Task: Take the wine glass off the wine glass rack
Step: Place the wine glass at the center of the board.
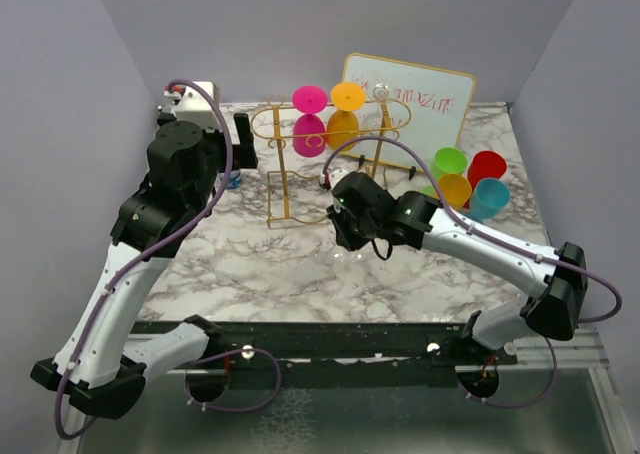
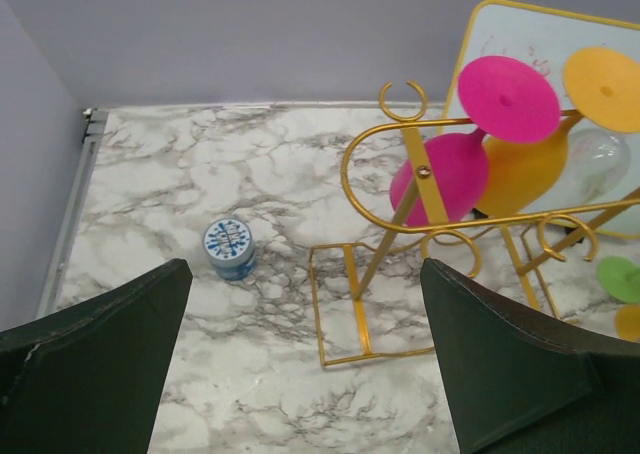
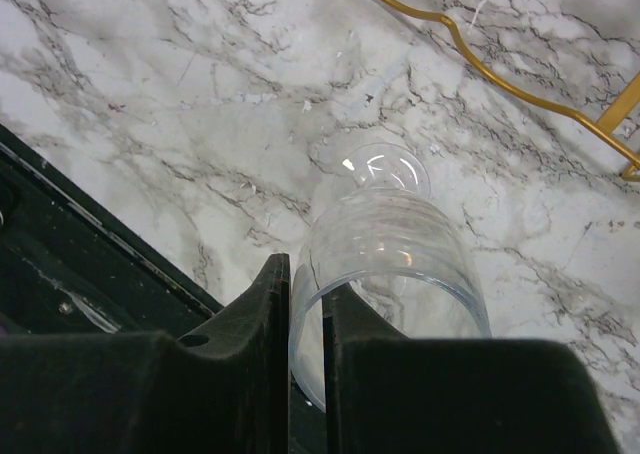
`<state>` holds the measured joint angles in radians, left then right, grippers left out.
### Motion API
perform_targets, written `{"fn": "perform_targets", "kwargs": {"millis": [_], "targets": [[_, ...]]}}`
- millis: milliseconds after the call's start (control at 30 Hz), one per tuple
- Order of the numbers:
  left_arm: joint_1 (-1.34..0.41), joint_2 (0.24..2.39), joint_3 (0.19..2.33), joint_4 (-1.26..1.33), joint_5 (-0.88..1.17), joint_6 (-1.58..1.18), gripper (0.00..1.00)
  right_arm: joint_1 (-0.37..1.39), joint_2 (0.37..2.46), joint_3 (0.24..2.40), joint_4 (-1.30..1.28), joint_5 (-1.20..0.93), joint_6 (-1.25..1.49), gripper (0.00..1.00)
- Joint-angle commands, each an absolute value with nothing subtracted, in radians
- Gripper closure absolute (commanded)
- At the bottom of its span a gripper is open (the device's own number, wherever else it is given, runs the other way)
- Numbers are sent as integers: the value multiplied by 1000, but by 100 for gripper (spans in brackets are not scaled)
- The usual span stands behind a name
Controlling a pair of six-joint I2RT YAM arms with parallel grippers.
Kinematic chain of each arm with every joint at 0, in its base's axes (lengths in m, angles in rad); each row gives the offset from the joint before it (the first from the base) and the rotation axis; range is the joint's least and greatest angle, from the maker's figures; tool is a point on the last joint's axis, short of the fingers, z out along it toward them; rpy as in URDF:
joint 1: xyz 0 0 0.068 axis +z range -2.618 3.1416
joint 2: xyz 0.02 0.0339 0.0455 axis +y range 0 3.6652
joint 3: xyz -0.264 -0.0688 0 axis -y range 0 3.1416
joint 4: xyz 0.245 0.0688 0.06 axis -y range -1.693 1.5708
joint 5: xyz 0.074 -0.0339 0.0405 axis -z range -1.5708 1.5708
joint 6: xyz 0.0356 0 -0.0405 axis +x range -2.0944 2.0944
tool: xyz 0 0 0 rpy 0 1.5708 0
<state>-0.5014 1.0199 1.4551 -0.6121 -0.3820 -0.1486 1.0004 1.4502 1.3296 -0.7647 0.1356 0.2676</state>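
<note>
My right gripper [image 3: 305, 274] pinches the wine glass [image 3: 395, 244] by its rim, off the wine glass rack [image 2: 432, 199] — next, a gentle set-down; left gripper [image 2: 305, 304] gapes wide.

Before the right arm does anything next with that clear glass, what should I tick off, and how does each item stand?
1. Right gripper shut on the clear wine glass at its rim: ok.
2. Held glass away from the wine glass rack: ok.
3. Glass foot resting on the table: cannot tell.
4. Left gripper open, holding nothing: ok.
5. Pink glass and orange glass hanging on the rack: ok.
</note>
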Motion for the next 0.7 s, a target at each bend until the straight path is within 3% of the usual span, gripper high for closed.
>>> {"fn": "perform_targets", "kwargs": {"millis": [0,333,400,667], "targets": [[-427,1026,1467,-649,-399,-115,1,1013,1503,1381,-720,118,236,100],[-385,952,1399,-615,-382,-175,1,1034,1572,1401,-704,116,240,93],[-386,947,1389,-618,-364,-177,1,1040,1578,1405,-703,115,240,84],[-386,913,1366,-601,-389,-178,1,1052,1580,1390,-698,103,232,68]]}}
